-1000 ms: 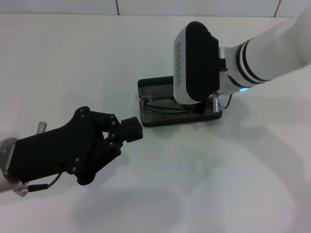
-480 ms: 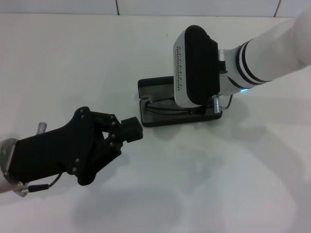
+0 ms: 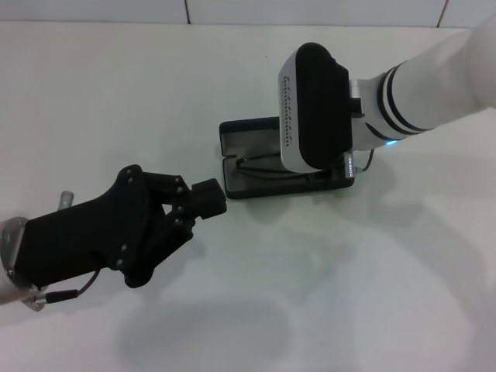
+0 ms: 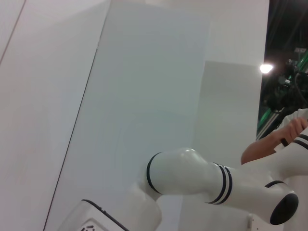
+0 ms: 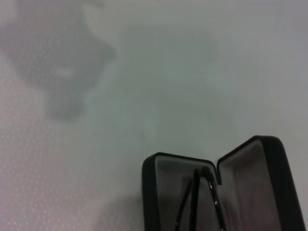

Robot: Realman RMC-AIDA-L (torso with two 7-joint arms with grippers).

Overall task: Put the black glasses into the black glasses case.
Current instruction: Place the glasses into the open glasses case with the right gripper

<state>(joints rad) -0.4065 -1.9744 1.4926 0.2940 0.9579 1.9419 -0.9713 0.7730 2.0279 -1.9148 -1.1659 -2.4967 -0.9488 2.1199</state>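
The black glasses case [image 3: 246,141] lies open in the middle of the white table, its grey inside facing up. The black glasses [image 3: 260,166] rest inside the nearer half, with the thin frame and temple arms partly showing. My right arm's wrist housing [image 3: 314,108] hangs directly over the case and hides my right gripper beneath it. In the right wrist view the open case [image 5: 255,192] holds the glasses [image 5: 195,202]. My left gripper [image 3: 209,198] is shut and empty, a short way to the left of the case's near corner.
The bare white tabletop [image 3: 349,294] stretches around the case. A tiled wall edge [image 3: 186,12] runs along the far side. The left wrist view shows my right arm [image 4: 192,178] against a pale wall, and a person's arm at the right edge.
The left gripper has crept slightly toward the case. The right wrist has shifted a little toward the near side above the case. The glasses stay in the case.
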